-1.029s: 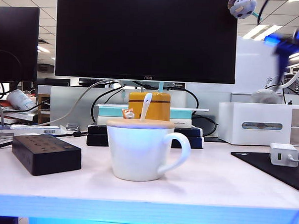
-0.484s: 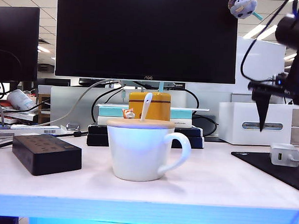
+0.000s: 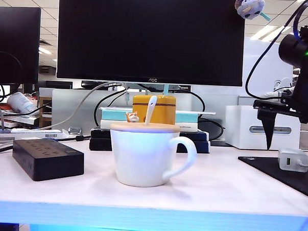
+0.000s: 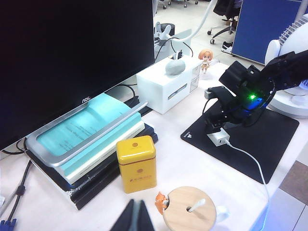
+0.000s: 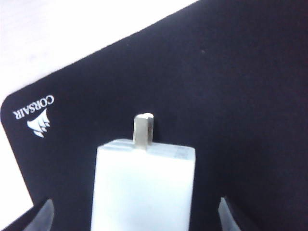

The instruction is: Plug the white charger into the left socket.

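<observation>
White charger (image 5: 143, 190), metal prong up, between right gripper's (image 5: 134, 211) spread jaws.

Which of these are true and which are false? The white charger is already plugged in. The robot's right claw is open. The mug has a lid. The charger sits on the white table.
1. The white charger is already plugged in. False: it lies far from the black power strip, on the other side of the white mug.
2. The right gripper is open. True: its fingers stand apart on either side of the charger.
3. The mug has a lid. True: a wooden lid covers it.
4. The charger sits on the bare table. False: it lies on the black mat.
5. The left gripper is open. False: it is shut.
</observation>
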Available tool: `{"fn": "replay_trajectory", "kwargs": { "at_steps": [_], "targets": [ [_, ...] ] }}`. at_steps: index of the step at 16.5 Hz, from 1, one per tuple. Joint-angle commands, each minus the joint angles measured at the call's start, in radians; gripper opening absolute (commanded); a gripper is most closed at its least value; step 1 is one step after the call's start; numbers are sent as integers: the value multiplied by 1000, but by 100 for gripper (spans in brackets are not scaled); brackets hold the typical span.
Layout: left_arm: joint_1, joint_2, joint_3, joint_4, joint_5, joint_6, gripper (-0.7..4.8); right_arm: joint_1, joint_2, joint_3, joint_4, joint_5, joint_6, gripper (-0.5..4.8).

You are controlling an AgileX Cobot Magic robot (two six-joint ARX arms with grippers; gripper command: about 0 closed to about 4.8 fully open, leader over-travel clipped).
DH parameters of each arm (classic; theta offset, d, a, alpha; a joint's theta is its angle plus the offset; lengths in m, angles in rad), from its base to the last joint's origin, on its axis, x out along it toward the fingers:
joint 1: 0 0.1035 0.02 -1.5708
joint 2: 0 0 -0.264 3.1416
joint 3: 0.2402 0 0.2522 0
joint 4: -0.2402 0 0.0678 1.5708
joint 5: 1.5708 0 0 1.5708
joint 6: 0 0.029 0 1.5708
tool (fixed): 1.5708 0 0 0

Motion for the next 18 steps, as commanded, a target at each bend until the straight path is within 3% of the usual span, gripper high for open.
{"fn": "replay_trajectory", "kwargs": {
  "at_steps": [1, 7, 8, 9, 10, 14, 18],
  "targets": [
    [1, -2, 5, 13, 7, 1, -6, 0, 20, 6, 9, 5, -5, 479],
    [1, -2, 5, 13, 7, 1, -6, 0, 61, 6, 9, 7, -26, 479],
    [1, -2, 5, 13, 7, 1, -6, 0, 61, 6, 3, 7, -26, 418],
    [1, -2, 5, 13, 7, 1, -6, 0, 61, 6, -8, 4, -26, 286],
    [1, -2, 5, 13, 7, 1, -6, 0, 61, 6, -15, 3, -26, 250],
    [1, -2, 5, 11, 7, 1, -6, -2, 59, 21, -48, -68, -29, 243],
    [1, -2, 5, 10, 7, 1, -6, -2, 59, 138, -140, -68, -29, 243]
  ]
}}
